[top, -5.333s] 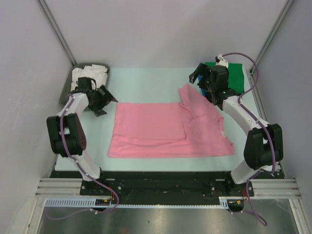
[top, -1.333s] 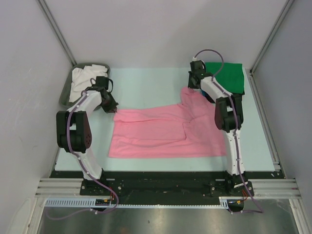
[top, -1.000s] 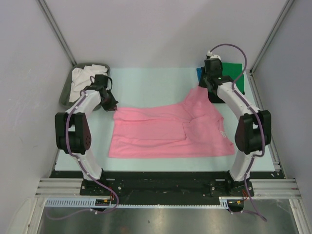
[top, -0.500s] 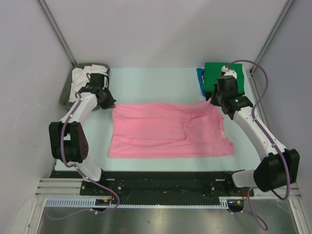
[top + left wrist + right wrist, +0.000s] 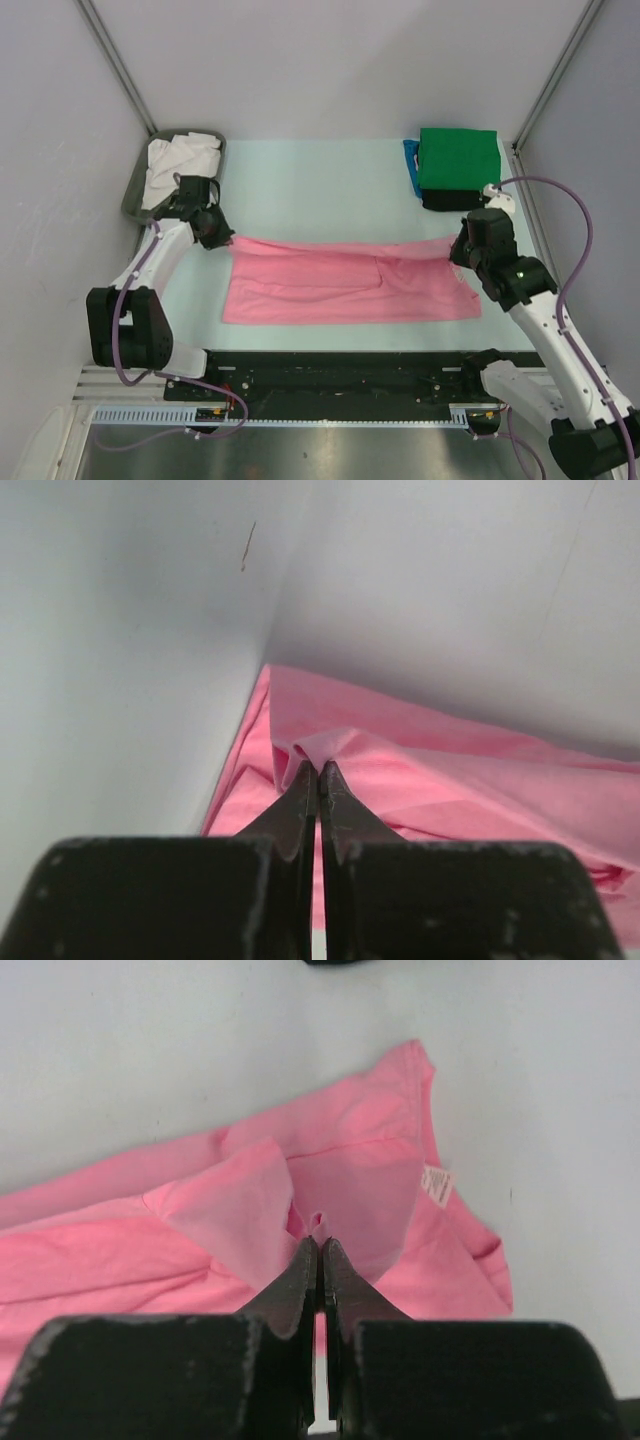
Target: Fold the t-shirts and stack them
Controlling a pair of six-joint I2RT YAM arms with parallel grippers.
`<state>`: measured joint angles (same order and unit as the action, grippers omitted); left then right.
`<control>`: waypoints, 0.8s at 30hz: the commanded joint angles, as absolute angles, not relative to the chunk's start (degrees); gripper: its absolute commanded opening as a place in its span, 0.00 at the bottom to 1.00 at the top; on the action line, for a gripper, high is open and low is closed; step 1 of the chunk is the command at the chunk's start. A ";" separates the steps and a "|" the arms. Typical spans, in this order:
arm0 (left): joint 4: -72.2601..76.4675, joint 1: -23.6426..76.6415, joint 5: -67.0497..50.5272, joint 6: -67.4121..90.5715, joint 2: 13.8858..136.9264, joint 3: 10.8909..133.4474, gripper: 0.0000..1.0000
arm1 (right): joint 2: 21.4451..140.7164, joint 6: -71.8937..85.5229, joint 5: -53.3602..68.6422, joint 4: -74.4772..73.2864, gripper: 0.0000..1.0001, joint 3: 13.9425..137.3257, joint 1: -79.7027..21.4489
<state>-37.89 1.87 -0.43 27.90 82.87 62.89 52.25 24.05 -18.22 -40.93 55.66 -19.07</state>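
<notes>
- Pink t-shirt: mid-table, spread left to right. Far edge lifted, near edge flat.
- Left pincer: clamped on far-left corner of pink cloth.
- Right pincer: clamped on far-right fold near collar, label just beside.
- Green t-shirt: folded, far right, atop black t-shirt. Blue t-shirt touching on left.
- White t-shirt: crumpled in grey tray, far left.
- Step, judged: lengthwise fold of pink.
- Next move: carry far edge toward near edge, both ends level, lay flat, release.

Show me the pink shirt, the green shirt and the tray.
pink shirt (image 5: 330, 290), top view, middle of the flat cloth.
green shirt (image 5: 457, 158), top view, centre of the folded top.
tray (image 5: 136, 185), top view, left rim.
</notes>
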 commanded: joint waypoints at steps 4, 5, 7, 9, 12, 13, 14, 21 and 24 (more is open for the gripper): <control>-38.23 2.99 2.72 28.38 74.72 55.74 0.00 | 42.28 36.02 -18.81 -50.08 0.00 50.37 -22.58; -38.41 2.90 2.72 29.69 73.75 54.77 0.00 | 41.67 37.25 -18.81 -50.71 0.00 49.84 -23.37; -39.28 2.99 2.12 31.72 70.51 51.79 0.06 | 40.18 41.56 -18.37 -53.07 0.02 48.26 -26.88; -38.50 2.90 -1.30 34.00 67.52 47.40 0.25 | 38.77 46.20 -19.50 -55.88 0.38 47.12 -31.52; -35.87 2.90 -7.01 37.96 60.40 41.51 0.68 | 35.60 50.78 -23.19 -58.44 0.99 47.28 -39.07; -35.51 2.90 -8.08 38.93 59.16 40.88 0.73 | 34.29 51.50 -24.94 -59.06 1.00 47.72 -40.33; -35.16 2.90 -8.69 39.37 57.41 40.61 0.75 | 33.76 51.24 -27.92 -58.89 1.00 48.25 -41.39; -35.60 2.90 -8.26 37.44 60.10 50.51 0.82 | 41.73 45.63 -39.10 -53.56 1.00 52.56 -42.36; -34.20 3.16 -9.67 37.09 65.99 54.56 0.82 | 50.25 40.26 -41.22 -48.36 1.00 52.65 -39.21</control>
<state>-37.89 2.72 -7.27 37.10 60.75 48.07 41.01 45.25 -34.00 -56.14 51.46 -41.67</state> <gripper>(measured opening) 0.821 0.994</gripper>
